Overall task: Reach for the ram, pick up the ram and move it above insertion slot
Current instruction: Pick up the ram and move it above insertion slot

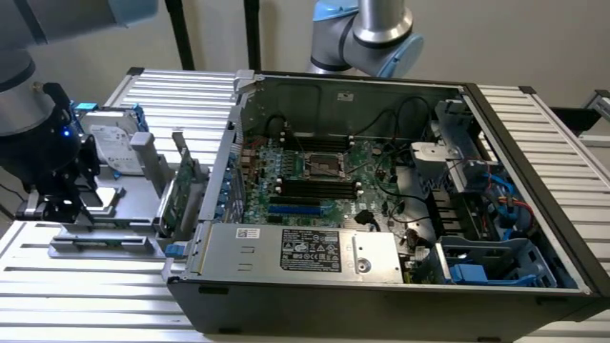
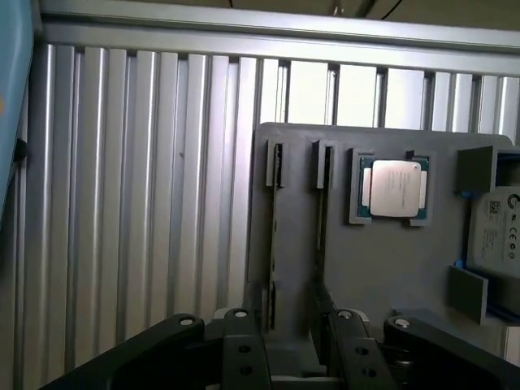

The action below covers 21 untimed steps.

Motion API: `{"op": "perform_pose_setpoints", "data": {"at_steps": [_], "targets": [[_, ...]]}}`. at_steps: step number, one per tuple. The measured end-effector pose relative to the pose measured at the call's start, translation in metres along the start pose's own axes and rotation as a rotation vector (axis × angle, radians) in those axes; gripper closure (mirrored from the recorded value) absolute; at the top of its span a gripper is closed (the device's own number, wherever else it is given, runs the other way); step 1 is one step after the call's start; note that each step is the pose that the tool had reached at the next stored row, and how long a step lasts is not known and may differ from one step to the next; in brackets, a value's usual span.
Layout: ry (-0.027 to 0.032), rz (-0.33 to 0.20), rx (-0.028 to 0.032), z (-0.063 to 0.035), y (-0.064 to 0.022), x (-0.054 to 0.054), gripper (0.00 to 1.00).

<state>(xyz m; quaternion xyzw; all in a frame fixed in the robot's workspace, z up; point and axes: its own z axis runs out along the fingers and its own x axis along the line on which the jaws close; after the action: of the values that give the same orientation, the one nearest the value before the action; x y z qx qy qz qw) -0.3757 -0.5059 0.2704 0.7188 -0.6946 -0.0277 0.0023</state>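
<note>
Hovering over the grey holder (image 2: 382,260), the pincer (image 2: 292,345) hangs half open, gripping nothing.

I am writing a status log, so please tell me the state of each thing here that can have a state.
gripper: open, holding nothing, above the grey tray.
computer case: side open, inside exposed.
CPU: lying flat in the tray's pocket.
expansion card: standing upright at the tray.
memory slots: look empty.
</note>
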Motion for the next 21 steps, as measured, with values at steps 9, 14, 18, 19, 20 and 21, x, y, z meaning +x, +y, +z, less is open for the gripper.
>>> {"op": "perform_pose_setpoints", "data": {"at_steps": [9, 14, 18, 19, 20, 21], "targets": [[-0.0020, 0.049, 0.0017, 0.0163, -0.0004, 0.001, 0.64], [-0.0021, 0.050, 0.0018, 0.0254, -0.0004, 0.001, 0.64], [-0.0022, 0.052, 0.0019, 0.0327, 0.0008, 0.001, 0.64], [-0.0022, 0.052, 0.0019, 0.0345, 0.0014, 0.001, 0.64], [-0.0020, 0.052, 0.0016, 0.0364, 0.0022, 0.001, 0.64], [-0.0021, 0.052, 0.0017, 0.0382, 0.0028, 0.001, 0.64]]}}
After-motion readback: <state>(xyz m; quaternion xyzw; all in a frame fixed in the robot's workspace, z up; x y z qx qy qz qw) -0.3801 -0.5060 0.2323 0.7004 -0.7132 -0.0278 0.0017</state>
